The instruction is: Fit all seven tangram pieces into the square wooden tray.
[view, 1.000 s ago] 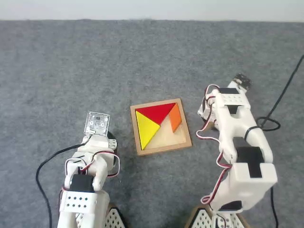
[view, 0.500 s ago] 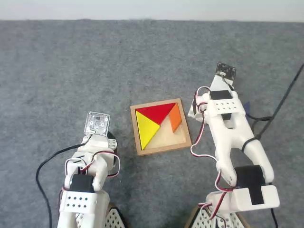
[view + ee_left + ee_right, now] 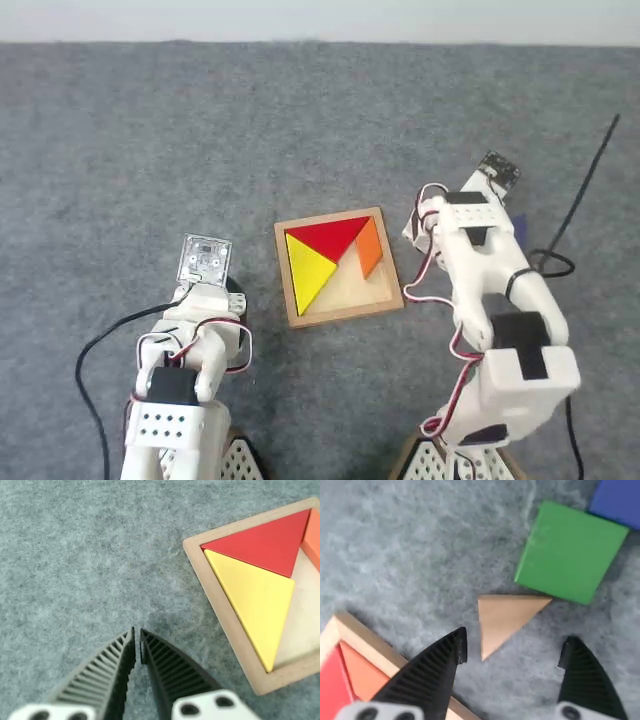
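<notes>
The square wooden tray [image 3: 395, 272] lies mid-table holding a red triangle [image 3: 328, 235], a yellow triangle [image 3: 308, 273] and an orange piece [image 3: 370, 246]. My right gripper [image 3: 512, 652] stands open just right of the tray, its fingers either side of a small natural-wood triangle [image 3: 504, 617]. A green square [image 3: 569, 551] and a blue piece [image 3: 620, 500] lie just beyond it. The right arm [image 3: 480, 250] covers those loose pieces in the high view, except for part of the blue one. My left gripper [image 3: 137, 639] is shut with nothing in it, over bare carpet left of the tray [image 3: 225, 622].
Grey carpet covers the table, with open room behind and left of the tray. A black cable [image 3: 585, 215] runs along the right side, and another cable [image 3: 95, 360] loops by the left arm's base.
The right arm swung forward and left, then drew back to the right; its wrist now sits right of the tray. The left arm and tray kept still.
</notes>
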Action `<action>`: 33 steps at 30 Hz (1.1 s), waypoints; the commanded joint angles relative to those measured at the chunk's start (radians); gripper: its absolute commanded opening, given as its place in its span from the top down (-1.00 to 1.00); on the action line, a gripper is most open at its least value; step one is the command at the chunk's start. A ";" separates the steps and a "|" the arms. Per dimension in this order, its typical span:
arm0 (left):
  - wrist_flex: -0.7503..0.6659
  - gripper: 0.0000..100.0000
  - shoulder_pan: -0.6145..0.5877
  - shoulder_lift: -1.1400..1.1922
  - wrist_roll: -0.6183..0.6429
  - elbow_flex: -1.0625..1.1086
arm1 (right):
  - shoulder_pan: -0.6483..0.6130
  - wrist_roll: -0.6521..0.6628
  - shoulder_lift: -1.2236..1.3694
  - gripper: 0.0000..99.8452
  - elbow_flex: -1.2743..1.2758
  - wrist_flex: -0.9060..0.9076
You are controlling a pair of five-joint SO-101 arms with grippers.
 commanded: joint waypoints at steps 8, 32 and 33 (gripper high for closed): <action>0.002 0.97 -0.005 -0.012 0.005 -0.008 | 0.105 -0.141 0.001 0.41 -0.069 -0.028; 0.002 0.97 -0.005 -0.012 0.005 -0.008 | 0.107 -0.066 -0.001 0.71 -0.063 -0.050; 0.002 0.97 -0.005 -0.012 0.005 -0.008 | 0.107 -0.066 -0.002 0.72 -0.063 -0.048</action>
